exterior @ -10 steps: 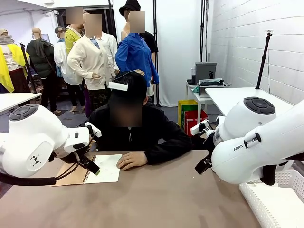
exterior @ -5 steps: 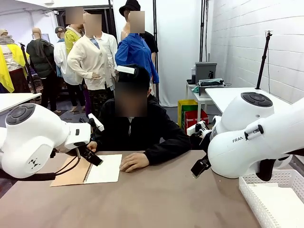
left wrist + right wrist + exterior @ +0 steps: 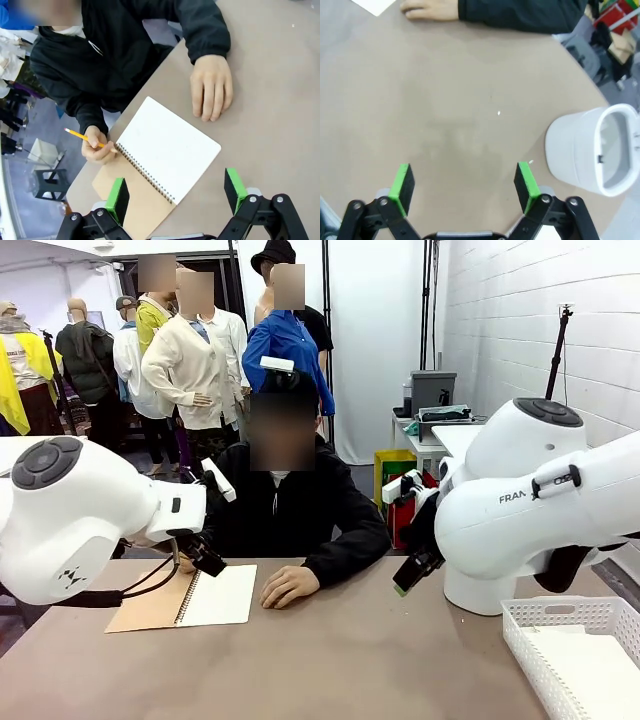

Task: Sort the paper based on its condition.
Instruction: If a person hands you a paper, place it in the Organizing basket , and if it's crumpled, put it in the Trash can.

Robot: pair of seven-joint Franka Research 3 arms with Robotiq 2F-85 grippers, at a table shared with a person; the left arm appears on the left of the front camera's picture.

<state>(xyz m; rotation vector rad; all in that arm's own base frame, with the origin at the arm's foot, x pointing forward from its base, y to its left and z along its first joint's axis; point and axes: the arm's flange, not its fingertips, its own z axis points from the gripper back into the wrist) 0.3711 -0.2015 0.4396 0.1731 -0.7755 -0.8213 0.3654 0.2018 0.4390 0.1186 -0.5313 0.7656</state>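
Left gripper (image 3: 176,192) hangs empty, jaws spread wide, over the notebook (image 3: 140,200)'s near edge. The paper (image 3: 167,145), a blank white page, lies flat on that notebook, bound at its spiral. Likely light, limp and easily creased, so pinch the free corner opposite the spiral. Right gripper (image 3: 465,182), likewise spread, hovers well apart from the notebook.

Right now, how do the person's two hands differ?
The pencil hand grips a yellow pencil; the flat hand holds nothing. The pencil hand is curled, with the pencil tip at the notebook's spiral; the flat hand lies palm down on the table, a little apart from the page. Both are bare and lie near the notebook.
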